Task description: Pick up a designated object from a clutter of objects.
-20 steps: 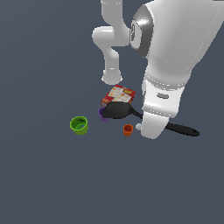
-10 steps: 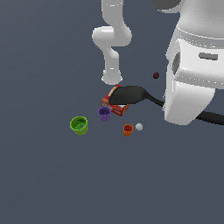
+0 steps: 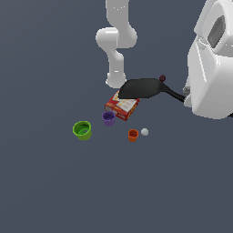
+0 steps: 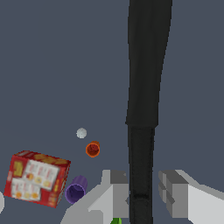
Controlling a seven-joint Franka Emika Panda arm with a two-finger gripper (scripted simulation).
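Long all-black spatula with flat blade (image 3: pixel 142 88) held aloft above the dark grey bench (image 3: pixel 54 182), handle pinched between the grey fingers of the end effector (image 4: pixel 141 192). Below: red printed box (image 3: pixel 122 104), purple cup (image 3: pixel 108 118), green cup (image 3: pixel 82 130), tiny orange cup (image 3: pixel 133 135), small white ball (image 3: pixel 144 132).

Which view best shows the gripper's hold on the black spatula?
The wrist view: the gripper has a finger on each side of the black spatula handle. In the exterior view the spatula hangs above the red box, but the arm hides the grip.
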